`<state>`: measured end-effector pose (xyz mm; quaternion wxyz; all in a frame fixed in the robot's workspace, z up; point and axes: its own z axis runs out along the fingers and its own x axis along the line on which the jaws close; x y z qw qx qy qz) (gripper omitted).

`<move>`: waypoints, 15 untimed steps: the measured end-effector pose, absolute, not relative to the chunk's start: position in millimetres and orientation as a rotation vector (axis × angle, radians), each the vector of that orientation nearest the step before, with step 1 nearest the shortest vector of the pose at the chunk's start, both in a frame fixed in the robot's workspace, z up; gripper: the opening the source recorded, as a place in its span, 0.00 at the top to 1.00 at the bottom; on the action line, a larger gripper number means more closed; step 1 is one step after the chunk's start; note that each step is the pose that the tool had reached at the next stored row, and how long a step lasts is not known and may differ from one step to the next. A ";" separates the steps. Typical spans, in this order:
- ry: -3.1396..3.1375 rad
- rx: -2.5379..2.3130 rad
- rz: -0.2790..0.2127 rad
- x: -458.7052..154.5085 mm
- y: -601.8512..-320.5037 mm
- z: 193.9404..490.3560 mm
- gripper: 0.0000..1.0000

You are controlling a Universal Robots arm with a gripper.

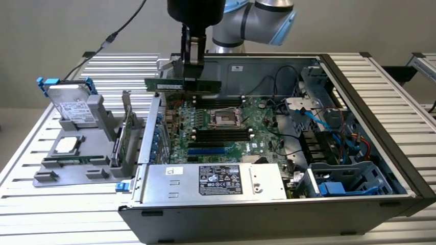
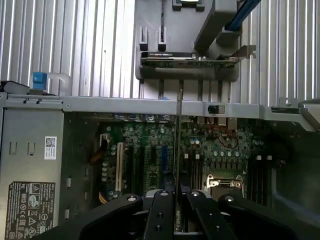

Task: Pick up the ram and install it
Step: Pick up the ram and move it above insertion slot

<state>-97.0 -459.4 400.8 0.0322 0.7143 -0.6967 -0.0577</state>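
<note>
Gripper (image 1: 193,75) hangs over the open computer case (image 1: 381,102), jaws pinched on the ram (image 1: 183,84) at its top edge. Ram is level and long side horizontal, up in the air above the left edge of the case, left of the CPU socket (image 1: 225,117). It is not seated in any slot.

In the wrist view the ram (image 2: 178,135) shows edge-on as a thin line between the black fingers (image 2: 159,210), gripper (image 2: 175,200) clamped on it, board below.

Power supply (image 1: 218,181) is at the near side of the case. A grey rack (image 1: 68,163) on the exterior view's left holds a hard drive (image 1: 73,104) and an upright expansion card (image 1: 126,127).
</note>
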 end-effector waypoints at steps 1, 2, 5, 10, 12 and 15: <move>-2.145 2.199 -0.177 -92.8 -459.3 401.0 0.86; -2.144 2.199 -0.176 -88.7 -459.2 401.0 0.86; -2.143 2.197 -0.173 -76.2 -458.5 401.0 0.86; -2.140 2.193 -0.164 -55.3 -453.1 400.7 0.86; -2.140 2.192 -0.161 -47.6 -448.1 399.6 0.86; -2.139 2.191 -0.156 -37.6 -438.3 396.7 0.86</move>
